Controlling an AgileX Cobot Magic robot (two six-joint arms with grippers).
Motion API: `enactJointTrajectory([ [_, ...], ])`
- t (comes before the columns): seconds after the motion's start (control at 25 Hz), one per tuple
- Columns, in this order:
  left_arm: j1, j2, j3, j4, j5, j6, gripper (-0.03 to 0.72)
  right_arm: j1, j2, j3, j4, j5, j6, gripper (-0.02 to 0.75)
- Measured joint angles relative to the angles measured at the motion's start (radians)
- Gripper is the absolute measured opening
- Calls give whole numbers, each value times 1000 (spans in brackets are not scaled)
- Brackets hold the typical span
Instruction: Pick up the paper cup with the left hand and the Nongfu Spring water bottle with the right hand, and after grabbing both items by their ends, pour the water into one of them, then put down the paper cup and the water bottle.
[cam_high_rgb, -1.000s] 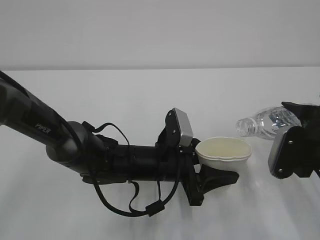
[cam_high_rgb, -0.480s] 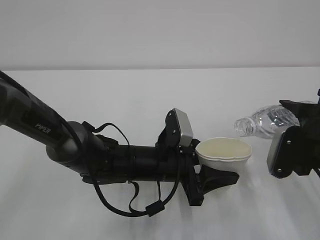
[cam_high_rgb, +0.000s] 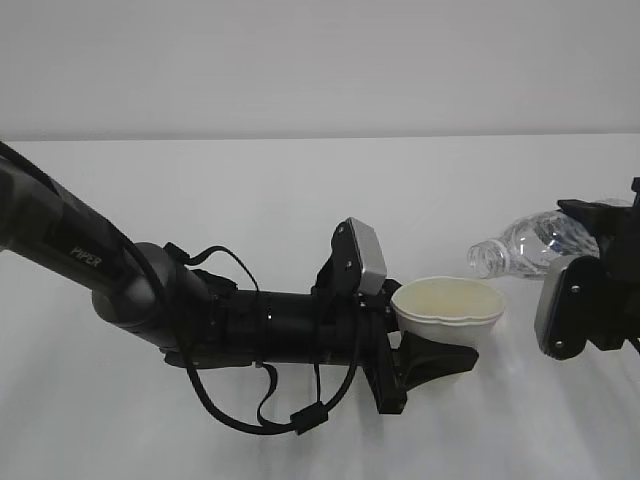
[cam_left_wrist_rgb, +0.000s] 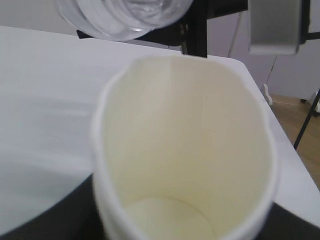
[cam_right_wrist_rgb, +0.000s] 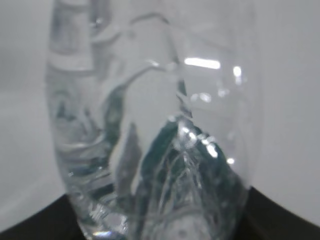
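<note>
The off-white paper cup (cam_high_rgb: 450, 303) is upright just above the table, and my left gripper (cam_high_rgb: 447, 330) is shut on its lower part, one black finger (cam_high_rgb: 440, 360) showing beneath it. In the left wrist view the cup (cam_left_wrist_rgb: 185, 150) fills the frame, its cream bottom bare. My right gripper (cam_high_rgb: 600, 238) is shut on the base end of the clear Nongfu Spring water bottle (cam_high_rgb: 525, 245). The bottle lies tilted, its open mouth pointing left and slightly down, just right of the cup's rim. That mouth (cam_left_wrist_rgb: 120, 15) hangs above the cup's far edge. The bottle (cam_right_wrist_rgb: 160, 125) blocks the right wrist view. Water cannot be told from the plastic.
A white table (cam_high_rgb: 300, 200) runs under both arms, with a plain pale wall behind. The left arm lies low across the table's left and middle. In the left wrist view the table's right edge (cam_left_wrist_rgb: 280, 130) shows, with floor beyond it.
The right gripper has barely moved, and the bottle's mouth is about where it was. The left arm and cup have barely moved.
</note>
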Motion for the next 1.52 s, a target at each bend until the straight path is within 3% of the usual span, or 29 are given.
enactJointTrajectory([
  [1.52, 0, 0, 0, 24, 0, -2, 393, 0, 0, 0, -4, -2, -66, 399],
])
